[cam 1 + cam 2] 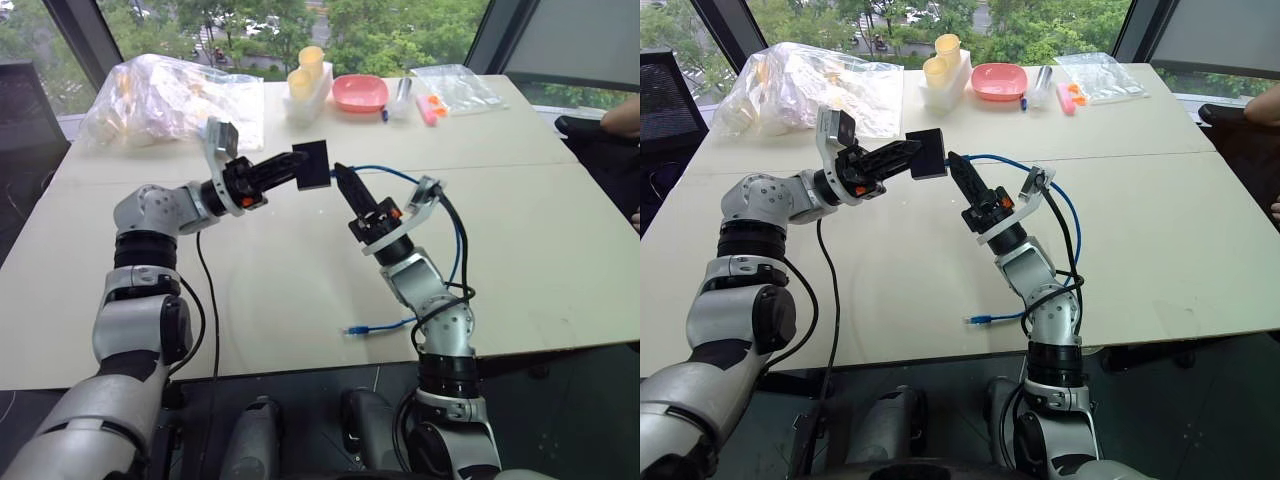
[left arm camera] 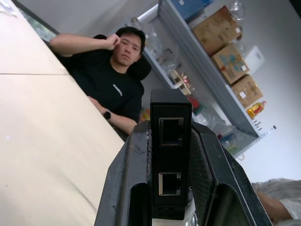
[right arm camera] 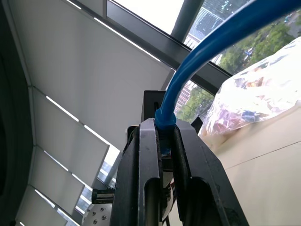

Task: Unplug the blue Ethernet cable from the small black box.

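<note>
1. Left eye view: the right gripper is clamped on the plug end of the blue Ethernet cable.
2. The small black box is pinched in the left gripper, just beside, toward the robot's left.
3. A small gap is seen between them, and both sockets look empty, but the cable is still in the box, on the side facing the right gripper.

A pink bowl sits near crumpled plastic bags on the table.
</note>
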You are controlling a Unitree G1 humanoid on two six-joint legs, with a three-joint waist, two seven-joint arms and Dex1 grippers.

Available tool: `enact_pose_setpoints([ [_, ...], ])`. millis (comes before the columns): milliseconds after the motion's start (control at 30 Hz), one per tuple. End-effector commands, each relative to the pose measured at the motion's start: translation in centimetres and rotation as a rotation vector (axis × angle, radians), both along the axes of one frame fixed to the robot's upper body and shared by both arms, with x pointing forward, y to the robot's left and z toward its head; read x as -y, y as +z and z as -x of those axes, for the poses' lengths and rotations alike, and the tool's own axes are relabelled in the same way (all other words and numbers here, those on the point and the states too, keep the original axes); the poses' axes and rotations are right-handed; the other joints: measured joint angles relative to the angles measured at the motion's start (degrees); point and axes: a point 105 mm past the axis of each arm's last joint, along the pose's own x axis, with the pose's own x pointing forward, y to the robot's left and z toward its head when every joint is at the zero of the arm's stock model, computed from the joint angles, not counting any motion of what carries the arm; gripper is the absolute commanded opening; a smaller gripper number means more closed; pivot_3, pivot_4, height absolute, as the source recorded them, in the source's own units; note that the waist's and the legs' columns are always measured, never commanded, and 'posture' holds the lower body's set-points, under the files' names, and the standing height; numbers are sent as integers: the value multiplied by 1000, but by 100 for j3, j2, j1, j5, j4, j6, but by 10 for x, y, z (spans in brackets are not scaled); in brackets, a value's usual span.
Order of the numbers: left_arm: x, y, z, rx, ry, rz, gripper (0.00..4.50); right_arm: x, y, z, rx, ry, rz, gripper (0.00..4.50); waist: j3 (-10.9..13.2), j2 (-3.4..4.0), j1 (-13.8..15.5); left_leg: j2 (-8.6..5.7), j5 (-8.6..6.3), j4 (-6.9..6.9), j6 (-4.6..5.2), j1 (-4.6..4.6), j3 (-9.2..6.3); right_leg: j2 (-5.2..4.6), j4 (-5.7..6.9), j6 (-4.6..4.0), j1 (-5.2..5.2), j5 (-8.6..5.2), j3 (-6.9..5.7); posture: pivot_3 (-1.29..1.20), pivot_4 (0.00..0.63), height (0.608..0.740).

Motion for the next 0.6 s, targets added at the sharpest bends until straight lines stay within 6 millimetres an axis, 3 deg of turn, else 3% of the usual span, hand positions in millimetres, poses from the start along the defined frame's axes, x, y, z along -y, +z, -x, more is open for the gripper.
enact_pose_setpoints([
  [33,-21,15,-3,68,67,16,488,29,14,-7,44,-155,-8,31,0,0,-1,0,0,0,0,0,0,0,0,0,0,0,0,0,150,740],
  [133,-37,18,-1,80,95,1,488,55,16,-11,44,-246,-10,31,0,0,-2,0,0,-1,0,0,0,0,-1,0,-1,0,0,0,150,740],
  [267,-49,21,0,90,118,-29,488,72,15,-13,43,-287,11,31,0,0,1,0,0,-2,0,-1,1,-1,-2,-15,-1,-8,0,0,150,740],
  [333,-49,21,0,91,114,-32,488,72,14,-13,45,-280,20,31,0,0,9,0,0,-2,0,-1,1,-1,-2,-16,-1,-9,0,0,150,740],
  [433,-39,18,2,91,88,-25,488,56,13,-9,64,-207,68,31,0,0,7,-1,0,-2,0,-2,1,-2,-4,-16,0,-9,0,0,150,740],
  [600,-20,12,6,85,28,-6,488,27,9,-3,76,-98,144,2213,0,0,6,-1,0,-3,0,-2,2,-3,-6,-16,0,-10,1,0,150,740],
])
